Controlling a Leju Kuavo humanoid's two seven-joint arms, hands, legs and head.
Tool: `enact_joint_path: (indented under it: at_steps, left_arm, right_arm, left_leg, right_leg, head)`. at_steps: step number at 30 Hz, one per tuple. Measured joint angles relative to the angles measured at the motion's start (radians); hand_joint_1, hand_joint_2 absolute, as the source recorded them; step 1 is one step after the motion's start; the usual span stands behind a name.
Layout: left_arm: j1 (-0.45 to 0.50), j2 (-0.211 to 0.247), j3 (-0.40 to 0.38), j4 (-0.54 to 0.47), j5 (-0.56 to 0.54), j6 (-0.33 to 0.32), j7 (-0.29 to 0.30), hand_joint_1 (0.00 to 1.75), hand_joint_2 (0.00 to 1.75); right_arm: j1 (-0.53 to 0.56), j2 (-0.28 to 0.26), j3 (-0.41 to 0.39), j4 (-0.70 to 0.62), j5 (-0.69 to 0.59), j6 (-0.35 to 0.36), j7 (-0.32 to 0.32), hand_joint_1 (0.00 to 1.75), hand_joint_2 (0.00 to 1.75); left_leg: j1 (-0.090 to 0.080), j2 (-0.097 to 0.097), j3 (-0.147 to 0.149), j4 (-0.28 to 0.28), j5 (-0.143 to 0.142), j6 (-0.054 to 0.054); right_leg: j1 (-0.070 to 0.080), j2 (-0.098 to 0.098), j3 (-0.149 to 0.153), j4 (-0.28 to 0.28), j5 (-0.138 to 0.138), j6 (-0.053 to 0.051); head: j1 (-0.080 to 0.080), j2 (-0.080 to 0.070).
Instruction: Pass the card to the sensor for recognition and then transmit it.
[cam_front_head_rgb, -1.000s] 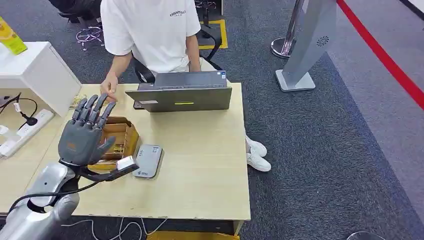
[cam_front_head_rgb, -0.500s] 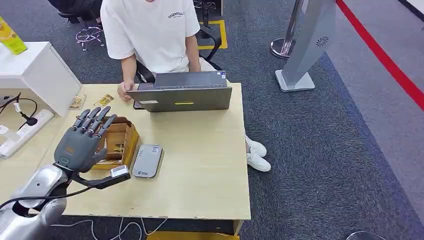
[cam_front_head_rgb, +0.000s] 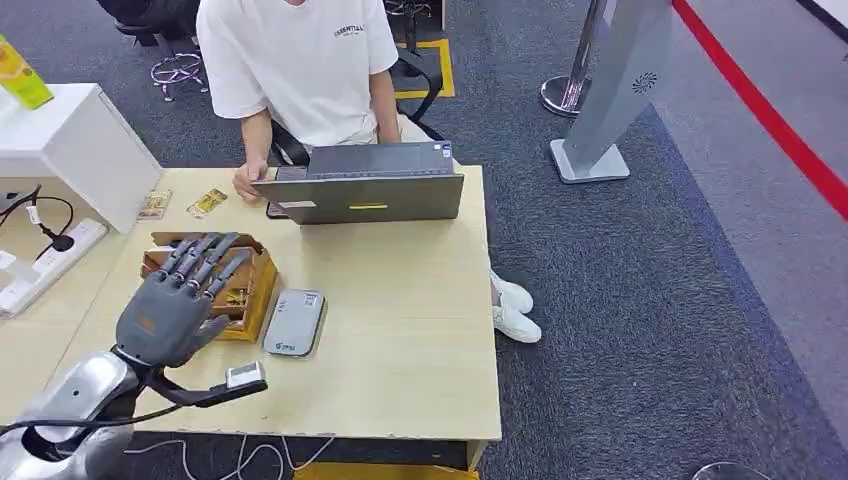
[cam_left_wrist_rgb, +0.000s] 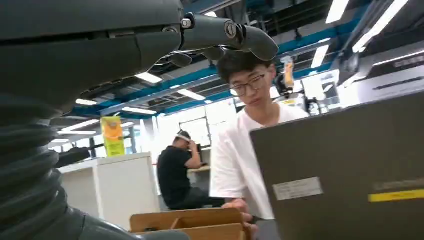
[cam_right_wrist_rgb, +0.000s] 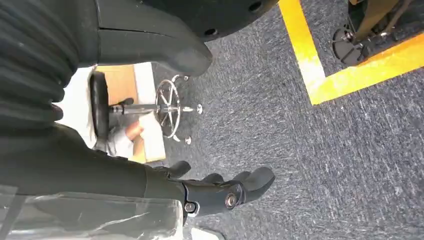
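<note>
Your left hand hovers spread and empty over the wooden box; reach carelessly and you could knock the sensor off the worktop.

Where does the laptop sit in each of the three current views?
Head view: laptop at the table's far edge, before the seated person.
Left wrist view: its lid beside the person.
Right wrist view: not in it.
Shared landmark: wooden box, also.
</note>
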Motion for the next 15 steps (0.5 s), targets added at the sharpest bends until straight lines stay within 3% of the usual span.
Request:
enact_joint_path:
  at_steps: [5, 10, 15]
  left_arm:
    - [0.048, 0.058, -0.031, -0.106, 0.025, -0.052, -0.011, 0.0, 1.75]
    - [0.062, 0.09, -0.042, -0.15, 0.032, -0.073, -0.008, 0.0, 1.75]
    - [0.053, 0.096, -0.05, -0.149, -0.014, -0.159, 0.098, 0.0, 1.75]
  right_arm:
    - [0.0, 0.002, -0.007, 0.0, -0.01, -0.011, -0.002, 0.0, 1.75]
    - [0.0, 0.003, -0.01, 0.0, -0.011, -0.016, -0.002, 0.0, 1.75]
    - [-0.001, 0.003, -0.013, 0.0, -0.02, -0.019, 0.009, 0.0, 1.75]
  left_leg:
    - [0.0, 0.0, 0.0, 0.0, -0.001, 0.0]
    - [0.0, 0.0, 0.0, 0.0, -0.001, -0.001]
    - [0.0, -0.001, 0.001, 0.0, -0.001, -0.001]
  right_leg:
    - [0.0, 0.0, 0.0, 0.0, 0.0, 0.0]
    - [0.0, 0.0, 0.0, 0.0, 0.0, 0.0]
    - [0.0, 0.0, 0.0, 0.0, 0.0, 0.0]
  head:
    - [0.0, 0.0]
    - [0.0, 0.0]
    - [0.0, 0.0]
